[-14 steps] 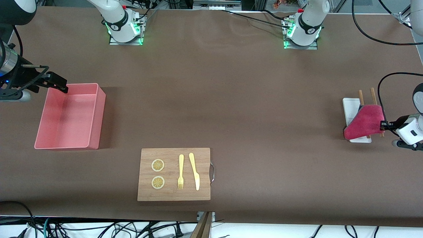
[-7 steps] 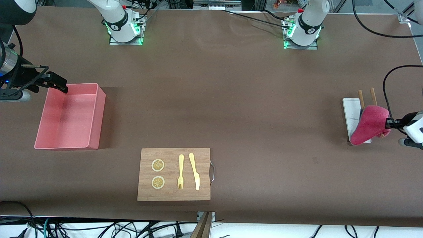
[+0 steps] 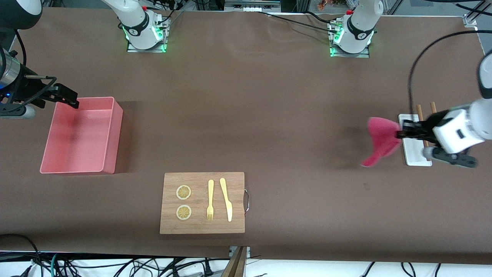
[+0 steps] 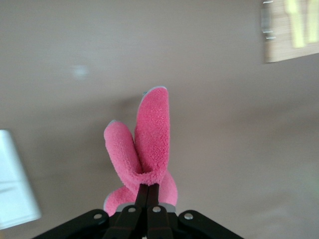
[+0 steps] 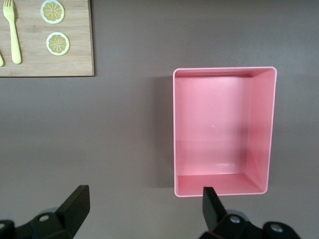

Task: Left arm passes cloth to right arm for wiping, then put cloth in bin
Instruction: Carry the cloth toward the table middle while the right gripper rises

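Observation:
My left gripper point(image 3: 400, 134) is shut on the crimson-pink cloth point(image 3: 379, 141) and holds it in the air over the bare table beside the small white tray point(image 3: 417, 157). In the left wrist view the cloth point(image 4: 147, 144) hangs folded from the closed fingertips point(image 4: 148, 189). My right gripper point(image 3: 69, 98) is open and empty, held over the farther corner of the salmon-pink bin point(image 3: 111, 146) at the right arm's end of the table. The right wrist view shows the empty bin point(image 5: 224, 74) ahead of its right-hand finger.
A wooden cutting board point(image 3: 202, 227) with two lemon slices point(image 3: 183, 192), a yellow fork point(image 3: 210, 200) and a yellow knife point(image 3: 226, 199) lies near the front camera. Two wooden sticks point(image 3: 419, 111) run along one side of the white tray.
My left gripper has lifted the cloth off the white tray and swung it toward the middle of the table. The right arm has not moved.

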Robot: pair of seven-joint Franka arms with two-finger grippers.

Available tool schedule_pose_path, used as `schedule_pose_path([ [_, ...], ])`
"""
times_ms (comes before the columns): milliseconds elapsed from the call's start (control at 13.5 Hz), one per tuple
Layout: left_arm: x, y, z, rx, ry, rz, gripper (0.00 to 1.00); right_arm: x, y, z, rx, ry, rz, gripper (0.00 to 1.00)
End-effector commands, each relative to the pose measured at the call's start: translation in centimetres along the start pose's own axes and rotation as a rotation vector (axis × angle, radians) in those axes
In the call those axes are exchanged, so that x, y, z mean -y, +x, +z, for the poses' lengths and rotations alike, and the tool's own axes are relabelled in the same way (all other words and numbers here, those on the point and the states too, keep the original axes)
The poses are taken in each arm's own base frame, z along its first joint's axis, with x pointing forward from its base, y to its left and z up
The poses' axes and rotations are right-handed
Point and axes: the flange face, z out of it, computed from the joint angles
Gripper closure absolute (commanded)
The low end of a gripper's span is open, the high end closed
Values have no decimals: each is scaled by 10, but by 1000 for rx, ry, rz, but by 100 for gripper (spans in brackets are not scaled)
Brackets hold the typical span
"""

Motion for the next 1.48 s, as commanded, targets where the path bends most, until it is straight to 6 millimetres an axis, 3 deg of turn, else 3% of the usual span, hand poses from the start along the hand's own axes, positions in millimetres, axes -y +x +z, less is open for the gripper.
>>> schedule_pose_path([
  [0,-63,5,3,13,-230,-21,100,-4,-5,-4,-11,-1,10,0],
  [222,-159,7,23,-9,-279,67,100,3,-3,-19,-38,-1,-28,0],
  [296,-185,6,30,-23,-297,92,100,5,-3,-33,-49,11,-24,0],
  [519,-238,7,38,-99,-337,88,100,-11,-7,-41,-23,269,34,0],
  [667,-271,6,54,-127,-343,119,100,8,-3,-22,45,313,-3,0],
  [815,-315,-2,61,-196,-367,153,100,26,-7,-22,59,337,-121,0],
  [963,-340,-2,78,-234,-381,165,100,41,-7,-20,16,402,-407,0],
  [1111,-351,-4,82,-240,-395,151,100,68,-5,-7,-3,485,-702,0],
  [1407,-351,-2,74,-280,-420,129,100,162,-6,8,-70,555,-959,0],
])
